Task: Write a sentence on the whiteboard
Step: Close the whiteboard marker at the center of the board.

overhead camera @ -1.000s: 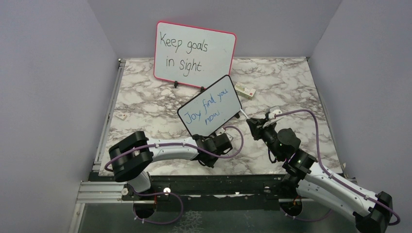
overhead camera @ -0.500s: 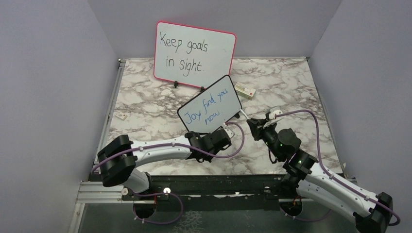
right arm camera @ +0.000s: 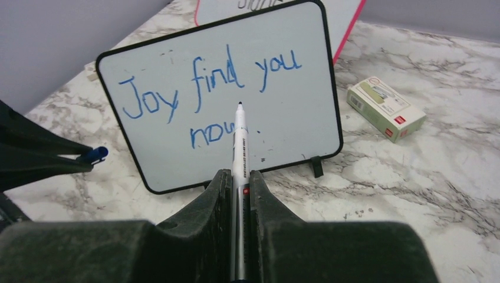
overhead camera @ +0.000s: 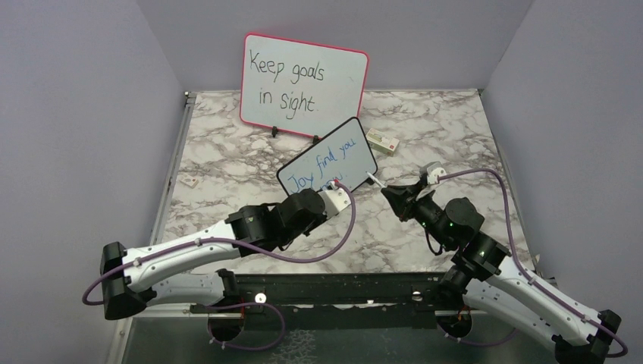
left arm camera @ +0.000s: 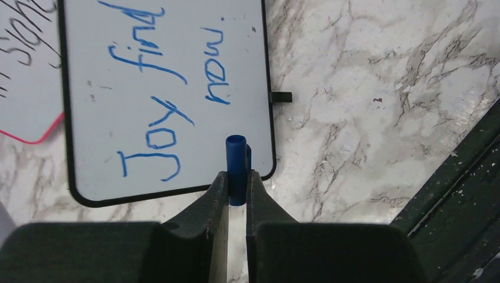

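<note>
Left gripper is seen closed narrowly on a blue marker cap. Right gripper is clamped on a white marker, tip aimed at the board; contact cannot be told. The whiteboard is stood on its feet mid-table on the marble table, just beyond both grippers. The sentence "Joy find you now." is written on it in blue. A small box is laid to its right. A pink-framed whiteboard is propped behind.

Two whiteboards: black-framed, pink-framed; one marker; one cap; one box
</note>
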Robot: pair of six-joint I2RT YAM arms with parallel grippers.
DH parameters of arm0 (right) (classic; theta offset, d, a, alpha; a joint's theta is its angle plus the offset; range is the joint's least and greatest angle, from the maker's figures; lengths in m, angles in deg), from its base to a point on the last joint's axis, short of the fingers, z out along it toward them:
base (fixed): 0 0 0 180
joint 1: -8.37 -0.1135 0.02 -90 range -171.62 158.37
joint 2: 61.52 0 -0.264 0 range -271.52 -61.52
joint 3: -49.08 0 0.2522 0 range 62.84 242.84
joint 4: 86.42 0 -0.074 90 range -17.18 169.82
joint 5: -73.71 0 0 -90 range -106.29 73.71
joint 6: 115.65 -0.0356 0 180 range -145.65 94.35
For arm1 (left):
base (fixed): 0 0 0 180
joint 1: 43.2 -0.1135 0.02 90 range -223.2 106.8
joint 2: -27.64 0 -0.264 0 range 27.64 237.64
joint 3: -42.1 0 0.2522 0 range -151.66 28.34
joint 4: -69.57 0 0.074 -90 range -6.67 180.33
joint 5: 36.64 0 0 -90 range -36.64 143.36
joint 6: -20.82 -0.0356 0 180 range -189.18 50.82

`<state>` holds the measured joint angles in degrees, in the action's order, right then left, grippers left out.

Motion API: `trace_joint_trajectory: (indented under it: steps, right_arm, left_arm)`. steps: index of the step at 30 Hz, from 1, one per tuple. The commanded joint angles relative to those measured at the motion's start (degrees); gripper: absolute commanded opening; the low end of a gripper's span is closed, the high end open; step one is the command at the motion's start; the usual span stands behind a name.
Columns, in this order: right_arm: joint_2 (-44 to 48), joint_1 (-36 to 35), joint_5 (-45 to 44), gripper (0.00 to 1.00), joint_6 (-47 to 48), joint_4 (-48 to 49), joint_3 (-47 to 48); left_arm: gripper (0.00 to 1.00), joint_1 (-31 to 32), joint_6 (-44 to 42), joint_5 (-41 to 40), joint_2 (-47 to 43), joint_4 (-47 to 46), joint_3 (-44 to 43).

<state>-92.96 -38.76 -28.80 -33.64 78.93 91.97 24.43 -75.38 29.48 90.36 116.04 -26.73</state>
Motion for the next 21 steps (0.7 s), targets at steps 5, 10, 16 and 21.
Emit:
trace_joint_trajectory:
  steps: [5, 10, 16, 21]
  right_arm:
    - [-2.1, 0.3, 18.0, 0.00, 3.8, -7.7, 8.0]
    - [-4.3, 0.3, 26.7, 0.01, 6.5, -10.0, 11.5]
    - [-7.5, 0.3, 35.7, 0.01, 7.5, -10.0, 13.4]
    - [-10.3, 0.3, 38.8, 0.00, 9.5, -9.6, 13.9]
  left_arm:
    - [0.00, 0.3, -19.2, 3.7, -9.5, -4.3, 2.3]
    - [0.00, 0.3, -26.4, 5.1, -12.6, -5.1, 4.3]
    - [0.00, 0.3, -33.0, 9.8, -15.5, -5.8, 6.6]
    - [0.00, 0.3, -34.0, 11.5, -16.6, -6.8, 7.2]
